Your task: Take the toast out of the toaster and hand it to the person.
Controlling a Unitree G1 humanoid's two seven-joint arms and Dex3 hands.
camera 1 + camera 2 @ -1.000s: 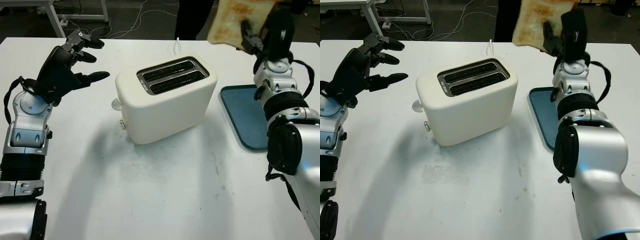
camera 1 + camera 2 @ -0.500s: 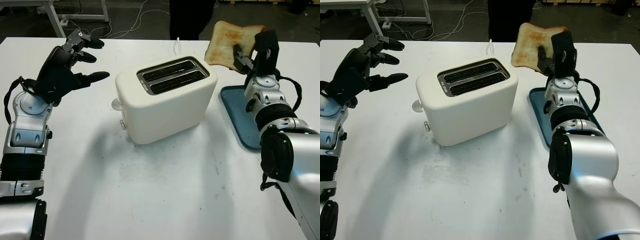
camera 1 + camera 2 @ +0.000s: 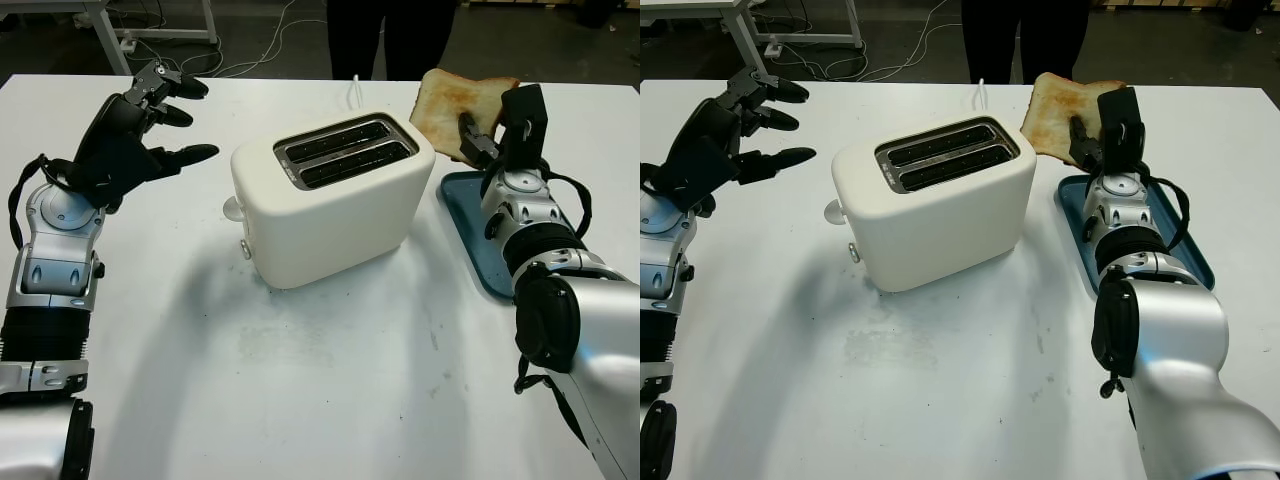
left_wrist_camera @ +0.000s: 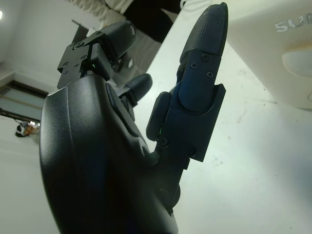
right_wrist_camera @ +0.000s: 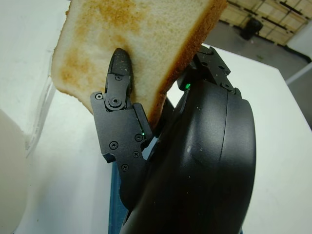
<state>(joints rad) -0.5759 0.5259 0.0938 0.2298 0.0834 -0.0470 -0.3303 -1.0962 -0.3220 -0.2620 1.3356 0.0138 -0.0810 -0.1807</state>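
One white table, cabled floor behind

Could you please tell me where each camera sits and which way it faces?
Left eye: head, looking down at toaster; both arms enter below.
Right eye: same, slightly offset; also shows tray, person's legs.
Left wrist: beside open left robot hand, toward toaster.
Right wrist: behind right robot hand gripping toast.
Shared: toaster, toast.

One white toaster with two slots, one slice of toast, one blue tray, one white table, two black robot hands, left hand and right hand, one person behind the table
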